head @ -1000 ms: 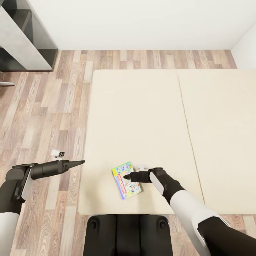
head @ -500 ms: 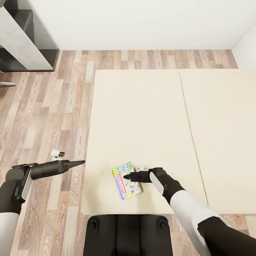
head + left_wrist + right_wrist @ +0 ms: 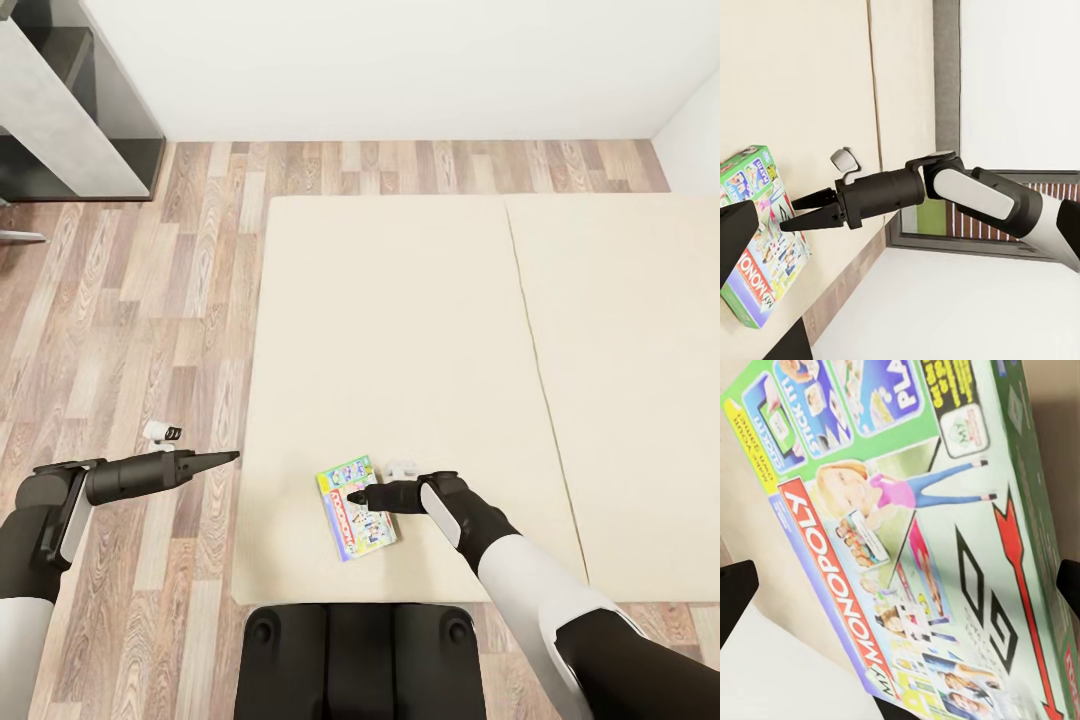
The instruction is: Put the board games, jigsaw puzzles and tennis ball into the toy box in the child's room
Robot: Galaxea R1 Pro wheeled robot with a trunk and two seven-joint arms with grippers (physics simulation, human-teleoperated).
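Wood-plank floor (image 3: 130, 330) runs down the nine o'clock side of the head view, and the left hand (image 3: 222, 458) hangs over it just off the bed's edge, its two thin fingers wide open and holding nothing. I judge it is parked there to stay clear of the other arm's work while keeping its wrist camera on the scene. The small white and black object (image 3: 162, 432) near that arm is its own wrist camera.

Moving toward the centre, the beige bed (image 3: 400, 320) takes up most of the view, bare, with one board game (image 3: 355, 507) held above it near its six o'clock edge, close to the robot's base. Its lid reads "MY MONOPOLY" in the right wrist view, with green and blue print. Lying flat on a soft mattress, so thin a box offered little edge to pinch, which probably explains the low, nearly level approach.

At about five o'clock, the right hand (image 3: 354, 496) sits over the box's middle. The left wrist view shows its fingers (image 3: 814, 200) parted a little, tips at the lid, the box gripped. The grasp is made; the carry to the toy box is under way.
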